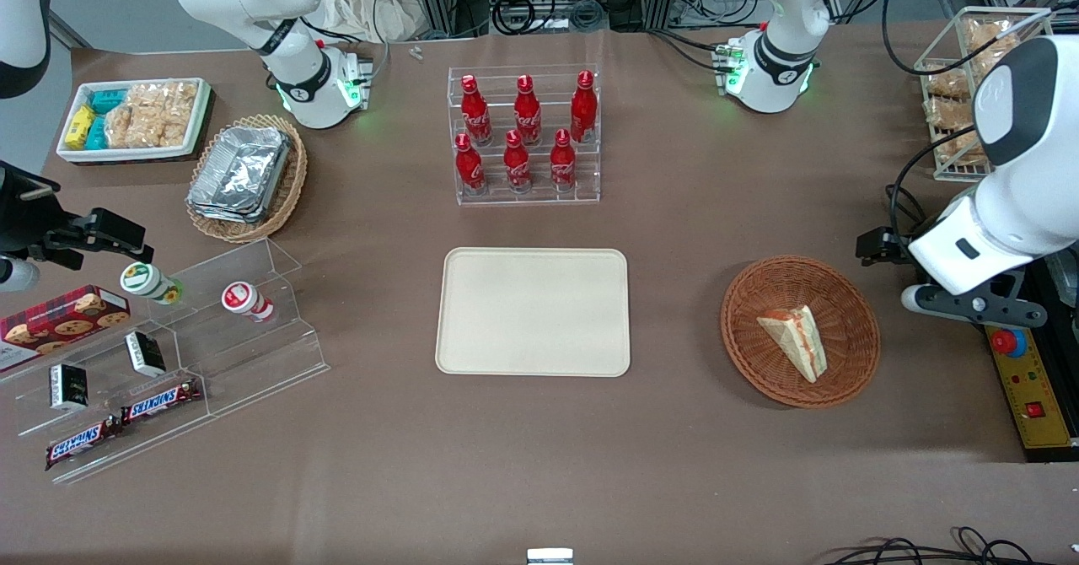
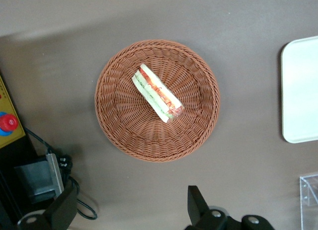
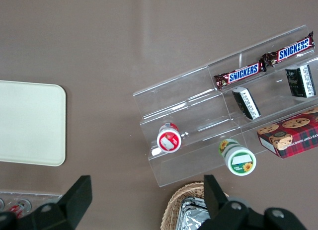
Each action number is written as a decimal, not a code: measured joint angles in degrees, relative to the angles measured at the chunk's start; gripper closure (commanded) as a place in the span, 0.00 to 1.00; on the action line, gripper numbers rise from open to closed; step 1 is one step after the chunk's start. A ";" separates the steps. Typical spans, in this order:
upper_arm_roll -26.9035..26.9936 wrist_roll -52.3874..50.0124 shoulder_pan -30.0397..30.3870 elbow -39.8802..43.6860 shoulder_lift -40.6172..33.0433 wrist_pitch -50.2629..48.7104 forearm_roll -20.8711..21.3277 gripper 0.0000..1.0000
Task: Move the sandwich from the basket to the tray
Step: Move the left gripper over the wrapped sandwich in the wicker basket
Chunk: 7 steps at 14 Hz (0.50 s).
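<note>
The sandwich (image 1: pixel 797 339), a white bread wedge with a red-orange and green filling stripe, lies on its side in the round reddish-brown wicker basket (image 1: pixel 759 371). The cream tray (image 1: pixel 533 312) sits flat at the table's middle, bare, beside the basket toward the parked arm's end. My gripper (image 1: pixel 881 247) hangs high, just off the basket's rim toward the working arm's end. In the left wrist view the gripper (image 2: pixel 130 207) stands open and holds nothing. The sandwich (image 2: pixel 156 93) and basket (image 2: pixel 119 125) lie below it, with a tray (image 2: pixel 300 91) edge showing.
A rack of red bottles (image 1: pixel 527 139) stands farther from the front camera than the tray. A yellow control box with a red button (image 1: pixel 1024 379) lies by the basket at the table edge. A clear stepped shelf of snacks (image 1: pixel 169 354) occupies the parked arm's end.
</note>
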 measured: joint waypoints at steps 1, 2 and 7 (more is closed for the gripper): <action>-0.02 -4.33 -0.09 0.00 0.59 0.57 -0.01 0.00; -0.02 -8.82 -0.30 -0.03 1.35 1.58 -0.11 0.00; 0.00 -18.13 -1.03 -5.05 4.84 10.51 -0.28 0.00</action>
